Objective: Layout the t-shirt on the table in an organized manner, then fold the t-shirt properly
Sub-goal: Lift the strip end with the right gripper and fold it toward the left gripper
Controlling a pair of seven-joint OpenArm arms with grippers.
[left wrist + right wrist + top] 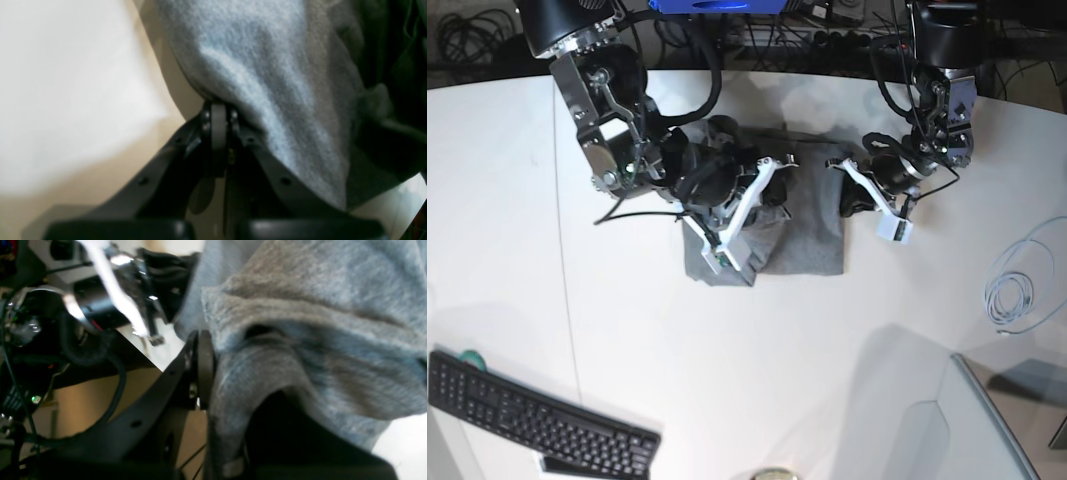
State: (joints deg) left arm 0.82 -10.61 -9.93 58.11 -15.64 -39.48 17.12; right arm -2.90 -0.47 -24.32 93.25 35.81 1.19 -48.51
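Fabric pinched in both: left claw [218, 111] and right claw [202, 368] pressed together on heather-grey soft short-sleeved t-shirt [792, 240], bunched mid white smooth desk [757, 370]. Best kept taut, lifted evenly, drawn apart level, lowered slowly without twisting.

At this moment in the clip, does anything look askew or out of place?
The t-shirt is not laid flat: it is bunched and draped between the left gripper and right gripper, both pinching fabric. A loose coiled cable lies on the table.
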